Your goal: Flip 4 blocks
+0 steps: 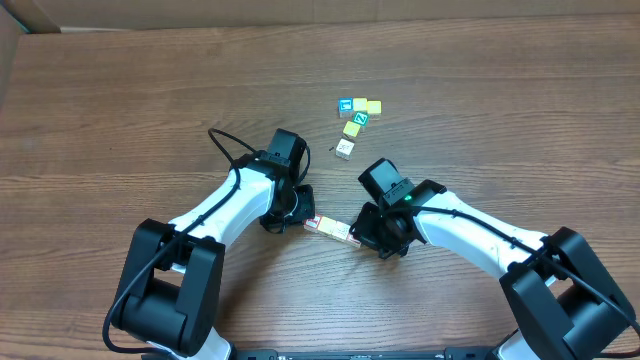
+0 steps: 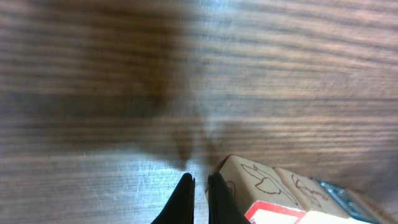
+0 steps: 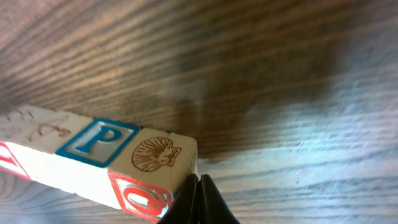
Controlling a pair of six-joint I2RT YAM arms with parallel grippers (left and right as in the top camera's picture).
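Observation:
A short row of pale wooden blocks [image 1: 331, 229] lies end to end on the table between my two grippers. In the left wrist view its near end block [image 2: 261, 180] shows a red line drawing and a red-framed face below. My left gripper [image 2: 199, 183] is shut, its right finger against that end. In the right wrist view the other end block [image 3: 155, 154] has a brown shell on top and a red O on its side, with a blue P face [image 3: 97, 142] beside it. My right gripper [image 3: 199, 180] is shut, tips touching that block's end face. Neither gripper holds anything.
A loose cluster of other small cubes sits farther back: a blue-printed cube [image 1: 345, 104], yellow ones [image 1: 367, 105], a green-printed cube [image 1: 361, 118] and a pale cube [image 1: 345, 148]. The left arm's black cable [image 1: 225, 145] loops over the table.

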